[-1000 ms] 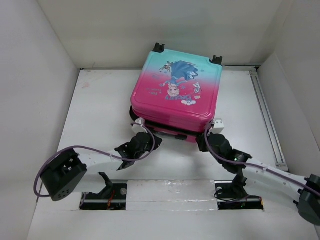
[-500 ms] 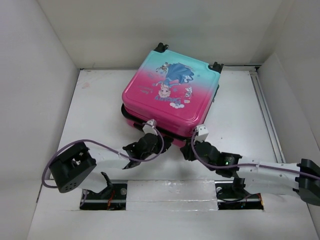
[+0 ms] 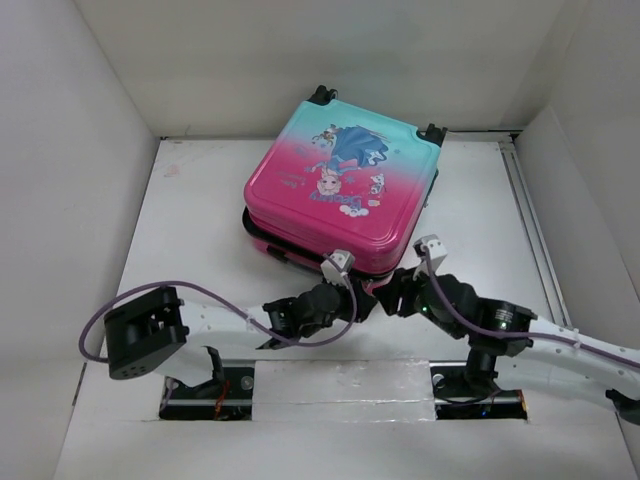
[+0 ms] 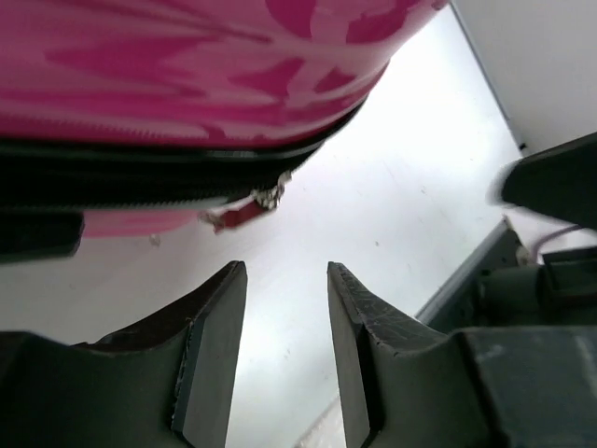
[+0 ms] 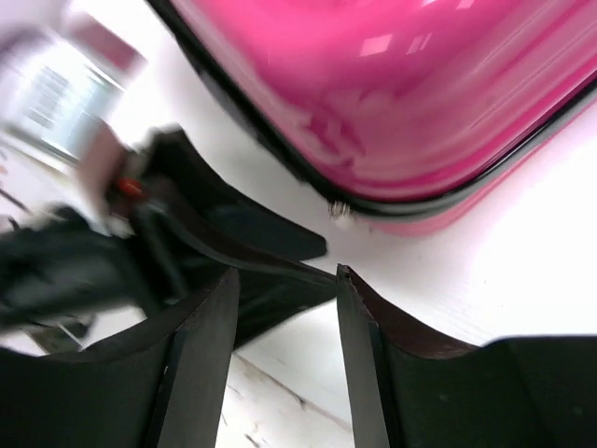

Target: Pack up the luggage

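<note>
While looking down from above, see luggage point(image 3: 340, 195) lying flat and shut on worktop point(image 3: 200, 230), pink end toward both sets of jaws, teal end and wheels point(image 3: 318, 95) on the far side.

Left gripper point(image 4: 285, 271): reading jaws as open, clear gap, nothing between. Just ahead of the tips and above them, seeing black zipper band point(image 4: 140, 177) under the pink shell, with pink pull tab point(image 4: 244, 210) hanging off it, untouched. Off to the right of the jaws, picking out the dark, blurred bulk of the other arm's end.

Right gripper point(image 5: 286, 273): jaws also open, gripping nothing. Ahead and up-right of the tips, seeing the pink shell and dark seam; spotting small metal bit point(image 5: 341, 213) on that seam just above the right-hand tip, apart from it. Beyond the gap and left of it, seeing black finger of the left gripper, partly blurred.

From above, placing both at the near pink corner, tips facing each other, close together. Can't tell whether either touches the shell.
</note>
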Available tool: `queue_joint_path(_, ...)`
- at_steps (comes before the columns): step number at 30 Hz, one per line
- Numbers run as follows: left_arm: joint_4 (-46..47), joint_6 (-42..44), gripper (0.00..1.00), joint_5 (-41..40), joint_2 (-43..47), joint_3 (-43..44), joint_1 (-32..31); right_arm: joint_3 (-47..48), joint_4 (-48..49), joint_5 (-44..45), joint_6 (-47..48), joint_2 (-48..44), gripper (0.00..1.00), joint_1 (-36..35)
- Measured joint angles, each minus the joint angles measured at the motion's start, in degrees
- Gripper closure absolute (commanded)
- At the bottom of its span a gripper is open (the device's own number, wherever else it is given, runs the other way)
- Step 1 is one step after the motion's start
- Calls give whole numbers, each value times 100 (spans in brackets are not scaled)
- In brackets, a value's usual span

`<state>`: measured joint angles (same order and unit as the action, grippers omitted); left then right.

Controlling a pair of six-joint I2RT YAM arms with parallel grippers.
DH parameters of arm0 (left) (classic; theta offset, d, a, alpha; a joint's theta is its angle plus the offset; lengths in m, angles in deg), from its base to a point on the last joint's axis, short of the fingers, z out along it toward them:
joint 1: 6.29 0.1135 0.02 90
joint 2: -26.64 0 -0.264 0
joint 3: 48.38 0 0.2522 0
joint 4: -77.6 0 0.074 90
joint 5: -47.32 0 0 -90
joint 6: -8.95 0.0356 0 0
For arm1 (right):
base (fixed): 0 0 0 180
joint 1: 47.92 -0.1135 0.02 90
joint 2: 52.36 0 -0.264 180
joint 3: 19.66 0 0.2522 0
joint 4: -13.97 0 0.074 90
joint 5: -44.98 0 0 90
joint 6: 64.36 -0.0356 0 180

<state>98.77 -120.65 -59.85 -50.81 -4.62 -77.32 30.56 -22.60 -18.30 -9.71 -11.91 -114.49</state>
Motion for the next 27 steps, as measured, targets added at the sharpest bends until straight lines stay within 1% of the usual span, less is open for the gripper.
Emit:
queue_joint_path(3, -2, 186, 63, -111, -358, 267, -22, 225, -83, 96, 35, -203, 49, 168)
queue_joint_path(6, -83, 286, 63, -400, -586, 529, -72, 446, -103, 127, 177, -170, 43, 341)
queue_joint_path(11, -693, 184, 65, -1086, -796, 1045, -181, 691, -111, 127, 439, 179, 42, 472)
queue_joint_path(14, -999, 109, 65, -1434, -920, 1204, -271, 691, -114, 46, 562, 280, 42, 562)
queue_joint_path(15, -1075, 94, 67, -1530, -973, 1231, -280, 691, -101, 13, 601, 293, 42, 612)
queue_joint_path(17, -1189, 57, 74, -1740, -1091, 1259, -275, 691, -28, -98, 693, 332, 52, 752)
queue_joint_path(18, -1270, 59, 81, -1856, -1163, 1276, -278, 691, 15, -155, 750, 358, 57, 824)
queue_joint_path(19, -1305, 37, 83, -1912, -1204, 1296, -280, 693, 61, -208, 782, 385, 61, 887)
queue_joint_path(20, -1360, 4, 85, -1982, -1263, 1331, -289, 713, 70, -282, 835, 422, 70, 984)
queue_joint_path(21, -1390, -39, 87, -2037, -1296, 1375, -319, 752, 79, -343, 909, 472, 74, 1064)
queue_joint_path(22, -1423, -79, 87, -2098, -1314, 1410, -350, 822, 85, -409, 988, 535, 76, 1126)
queue_joint_path(23, -1447, -120, 88, -2149, -1316, 1429, -367, 898, 85, -437, 1036, 588, 76, 1176)
queue_joint_path(27, -1440, -251, 88, -2238, -1318, 1434, -391, 1355, 129, -544, 1296, 826, 76, 1360)
